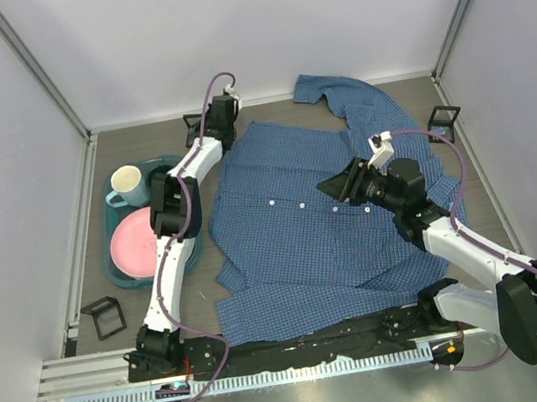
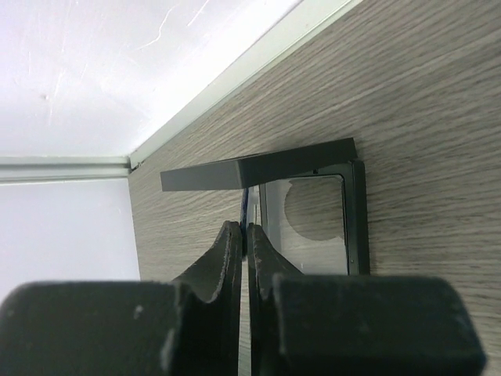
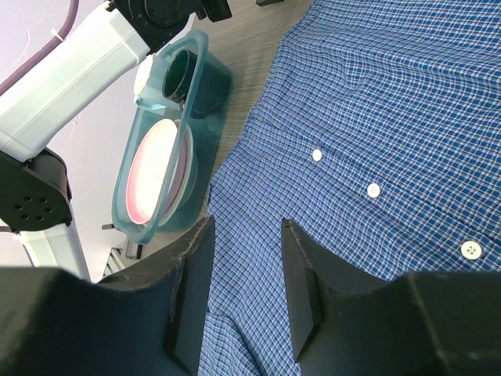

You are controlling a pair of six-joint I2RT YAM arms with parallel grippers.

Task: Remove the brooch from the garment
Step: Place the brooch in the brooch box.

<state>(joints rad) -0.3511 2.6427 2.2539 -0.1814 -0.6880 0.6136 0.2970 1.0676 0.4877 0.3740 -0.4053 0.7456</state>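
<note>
The grey wood-grain table (image 1: 267, 120) carries the garment (image 1: 296, 247), a blue small-checked shirt lying spread out and front up across its middle, collar toward the right and one sleeve bunched at the far right. The brooch cannot be picked out on it in any view.

The left arm (image 1: 174, 210) reaches past the shirt's far left corner to the back of the table. There the left gripper (image 2: 246, 235) has its fingers pressed together above the edge of a small black frame (image 2: 313, 168) with a clear pane. A thin blue sliver shows at the tips (what it is cannot be told).

The right arm (image 1: 468, 252) bends in from the right. The right gripper (image 3: 246, 227) hangs over the shirt front near the button row, its jaws apart with only cloth showing between them.

Left of the shirt sits a teal tray (image 3: 210, 82) holding a pink plate (image 1: 133, 243) and, at its far end, a light blue mug (image 1: 127, 187).

Two more black frames stand on the bare table, one near left (image 1: 104, 318) and one far right (image 1: 444, 122).

White buttons (image 3: 373, 189) run in a line down the shirt front
</note>
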